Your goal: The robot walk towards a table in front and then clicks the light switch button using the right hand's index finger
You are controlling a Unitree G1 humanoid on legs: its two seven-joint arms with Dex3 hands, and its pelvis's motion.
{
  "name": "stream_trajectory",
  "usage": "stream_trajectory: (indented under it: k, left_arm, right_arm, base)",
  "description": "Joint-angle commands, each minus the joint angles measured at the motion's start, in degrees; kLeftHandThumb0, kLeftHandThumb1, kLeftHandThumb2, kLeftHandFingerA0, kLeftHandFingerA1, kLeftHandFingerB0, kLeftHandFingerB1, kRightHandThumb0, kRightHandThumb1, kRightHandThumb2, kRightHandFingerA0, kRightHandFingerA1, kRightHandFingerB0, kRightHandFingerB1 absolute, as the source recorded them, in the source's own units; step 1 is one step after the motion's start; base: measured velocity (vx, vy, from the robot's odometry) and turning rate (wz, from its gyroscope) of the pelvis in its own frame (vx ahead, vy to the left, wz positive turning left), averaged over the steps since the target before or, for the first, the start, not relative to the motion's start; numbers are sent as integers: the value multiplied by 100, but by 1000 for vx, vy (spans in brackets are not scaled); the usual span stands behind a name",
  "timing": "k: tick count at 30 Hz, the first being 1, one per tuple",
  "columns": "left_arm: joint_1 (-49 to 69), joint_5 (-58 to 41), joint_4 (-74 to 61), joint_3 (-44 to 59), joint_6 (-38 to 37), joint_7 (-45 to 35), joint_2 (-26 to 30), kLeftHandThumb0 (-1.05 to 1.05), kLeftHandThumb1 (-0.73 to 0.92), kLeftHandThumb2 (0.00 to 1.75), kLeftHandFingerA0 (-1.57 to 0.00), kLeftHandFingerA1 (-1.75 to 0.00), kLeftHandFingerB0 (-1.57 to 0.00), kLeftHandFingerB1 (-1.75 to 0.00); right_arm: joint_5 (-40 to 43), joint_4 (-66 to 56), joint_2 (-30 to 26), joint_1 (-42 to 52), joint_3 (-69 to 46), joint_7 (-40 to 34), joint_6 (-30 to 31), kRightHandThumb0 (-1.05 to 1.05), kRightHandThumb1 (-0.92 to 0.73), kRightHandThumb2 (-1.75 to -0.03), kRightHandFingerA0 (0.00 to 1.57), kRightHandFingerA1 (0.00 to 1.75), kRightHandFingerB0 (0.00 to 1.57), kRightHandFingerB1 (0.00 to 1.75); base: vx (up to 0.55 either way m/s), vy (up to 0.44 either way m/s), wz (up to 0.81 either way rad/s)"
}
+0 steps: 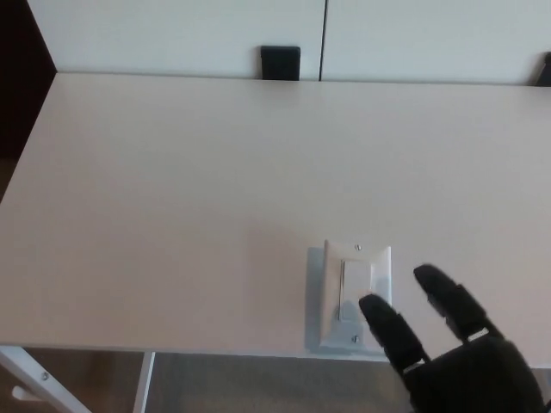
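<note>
Switch (355,295) lies flat near worktop (172,189) front edge, within my reach. Right robot hand (448,348) spread, holding nothing, comes in low from right; index fingertip (372,306) at rocker's lower right corner, contact unclear. I judge fingers kept apart so only index meets rocker. Left robot hand out of view.

Single head view, steeply downward, close over the table (172,172) near edge
</note>
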Motion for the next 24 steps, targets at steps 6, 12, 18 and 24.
stream_trajectory:
  k: [6, 12, 18, 24]
  left_arm:
    - [49, 73, 49, 20, -230, -66, 101, -38, 70, 60, -55, -47, -34, -40]
    - [103, 64, -56, 8, -179, -69, 120, -37, 71, 61, -53, -47, -32, -40]
    - [-12, 57, 200, 4, -273, -81, 100, -38, 70, 61, -55, -47, -33, -40]
    - [-88, 64, 277, 26, -236, -31, 107, -37, 71, 61, -56, -47, -34, -40]
  right_arm:
    - [829, -2153, -348, 1379, -881, 28, -484, -87, -55, -90, 0, 11, 11, 19]
    - [1111, -2116, -411, 2632, -1494, -572, -750, -89, -57, -89, 0, 10, 11, 23]
    - [1741, -1224, -210, 3460, -2062, -1203, -939, -74, -48, -84, 3, 30, 16, 40]
    - [1727, -182, -150, 3683, -2338, -1857, -1071, -77, -50, -89, 1, 35, 16, 43]
  base:
    - [0, 0, 0]
    - [0, 0, 0]
    - [0, 0, 0]
    - [0, 0, 0]
